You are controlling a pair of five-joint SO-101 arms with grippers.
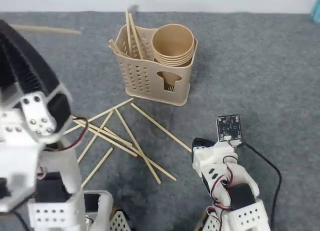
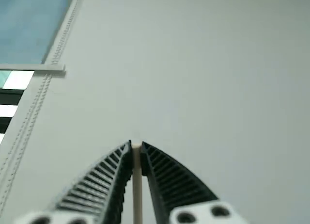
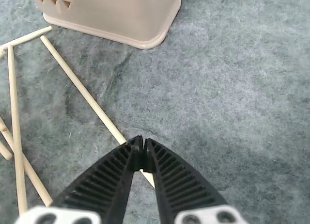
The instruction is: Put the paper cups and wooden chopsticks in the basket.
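A tan slotted basket stands on the grey carpet with stacked paper cups and a few upright chopsticks inside. Several loose wooden chopsticks lie scattered in front of it. My left gripper is raised high at the left, shut on a chopstick that sticks out to the right. My right gripper is shut, low over the near end of one long chopstick on the carpet, a short way in front of the basket.
Open carpet lies to the right of the basket and around the right arm. The raised left arm covers the left side of the high view. A pale wall edge runs along the carpet's far side.
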